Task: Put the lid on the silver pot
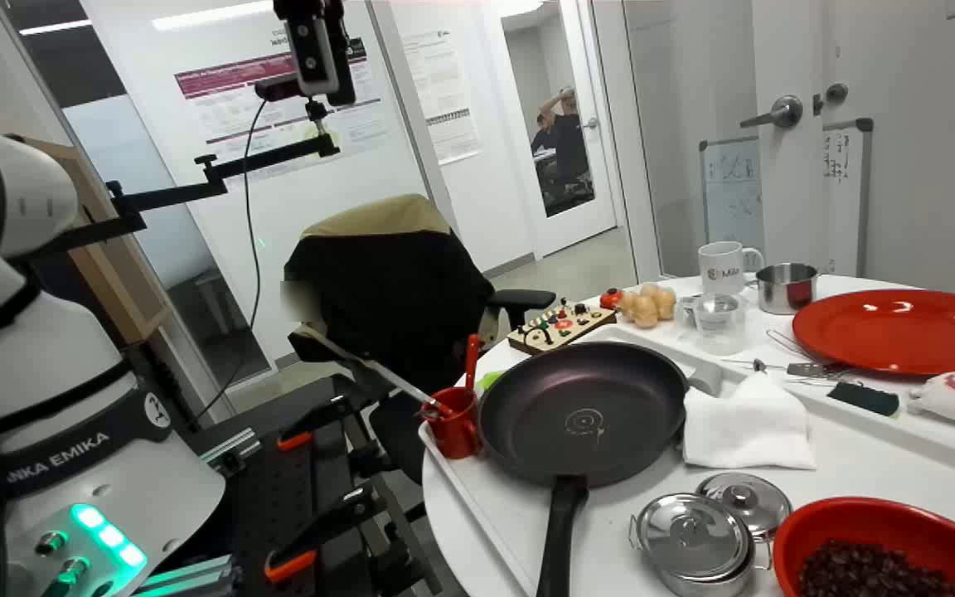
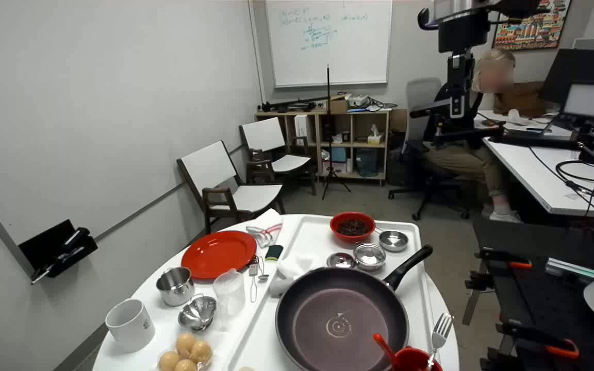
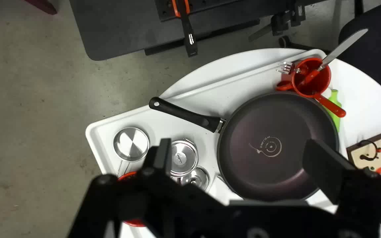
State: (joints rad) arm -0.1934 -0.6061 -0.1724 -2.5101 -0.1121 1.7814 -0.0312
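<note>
White tray (image 3: 169,130) here, I'm seeing the lid (image 1: 744,497) just beside the pot (image 1: 691,543) (gripper (image 3: 238,147) spread wide, holding nothing).

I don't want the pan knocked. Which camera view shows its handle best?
The wrist view: from above, the handle shows whole and uncovered. Both exterior views show it at a slant: in an exterior view the handle is whole but smaller; in an exterior view the handle runs out at the picture's bottom edge.
</note>
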